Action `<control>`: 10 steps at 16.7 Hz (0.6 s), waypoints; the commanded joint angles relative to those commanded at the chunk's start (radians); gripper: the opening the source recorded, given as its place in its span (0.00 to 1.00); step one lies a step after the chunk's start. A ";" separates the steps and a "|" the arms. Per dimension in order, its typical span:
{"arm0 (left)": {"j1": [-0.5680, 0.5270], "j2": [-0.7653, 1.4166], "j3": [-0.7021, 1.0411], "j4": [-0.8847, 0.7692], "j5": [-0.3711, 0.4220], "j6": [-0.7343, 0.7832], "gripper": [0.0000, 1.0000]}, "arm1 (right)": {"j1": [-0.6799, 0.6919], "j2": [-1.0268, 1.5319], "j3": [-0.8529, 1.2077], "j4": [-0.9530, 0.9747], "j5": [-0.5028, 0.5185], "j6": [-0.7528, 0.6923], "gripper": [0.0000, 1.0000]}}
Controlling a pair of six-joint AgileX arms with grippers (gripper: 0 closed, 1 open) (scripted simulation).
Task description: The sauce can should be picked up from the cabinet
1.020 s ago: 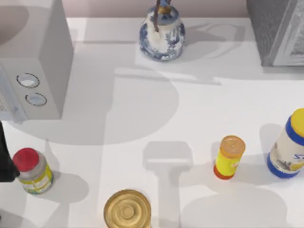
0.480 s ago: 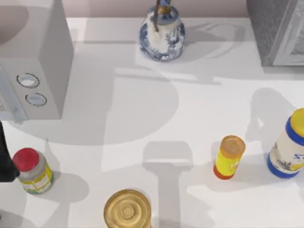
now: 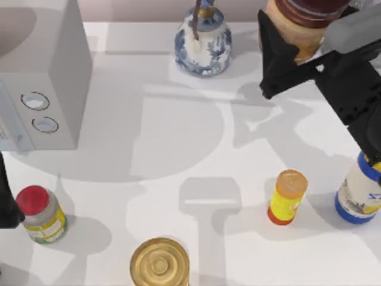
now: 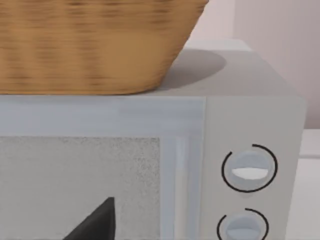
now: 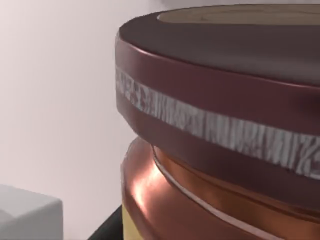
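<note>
- The right gripper (image 3: 296,47) is high over the far right of the worktop (image 3: 178,149), its fingers closed on the sauce can (image 3: 306,24) and gripping the tan-orange side below the maroon top.
- The can is off every surface, held in the air near the top edge of the overhead view, roughly where the cabinet corner would be (the arm and can cover that corner, so I cannot say how clear of it they are).
- In the right wrist view the sauce can (image 5: 220,125) sits right against the camera: maroon lid band above, coppery body below.
- To finish the lift well, I judge the grip should stay firm and the motion slow and level, keeping the can clear of the blue-and-white vase (image 3: 203,42) just beside it and of the yellow bottle (image 3: 287,196) and blue-capped bottle (image 3: 359,193) below the arm.
- The can looks roughly upright, its long axis running top to bottom with the lid facing up (possibly a slight lean; hard to tell).
- The left gripper (image 3: 7,202) is parked at the worktop's left edge by the red-capped jar (image 3: 40,214); I cannot tell how its fingers are set.
</note>
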 joint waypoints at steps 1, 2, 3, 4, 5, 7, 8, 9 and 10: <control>0.000 0.000 0.000 0.000 0.000 0.000 1.00 | 0.033 0.097 0.025 0.053 -0.002 0.002 0.00; 0.000 0.000 0.000 0.000 0.000 0.000 1.00 | 0.064 0.190 0.046 0.101 -0.004 0.003 0.00; 0.000 0.000 0.000 0.000 0.000 0.000 1.00 | 0.094 0.278 0.063 0.144 -0.006 0.006 0.00; 0.000 0.000 0.000 0.000 0.000 0.000 1.00 | 0.121 0.360 0.077 0.180 -0.009 0.008 0.00; 0.000 0.000 0.000 0.000 0.000 0.000 1.00 | 0.147 0.434 0.088 0.211 -0.012 0.010 0.00; 0.000 0.000 0.000 0.000 0.000 0.000 1.00 | 0.189 0.552 0.100 0.257 -0.017 0.015 0.00; 0.000 0.000 0.000 0.000 0.000 0.000 1.00 | 0.205 0.595 0.103 0.272 -0.019 0.017 0.00; 0.000 0.000 0.000 0.000 0.000 0.000 1.00 | 0.218 0.628 0.104 0.283 -0.021 0.019 0.00; 0.000 0.000 0.000 0.000 0.000 0.000 1.00 | 0.226 0.650 0.104 0.290 -0.023 0.020 0.00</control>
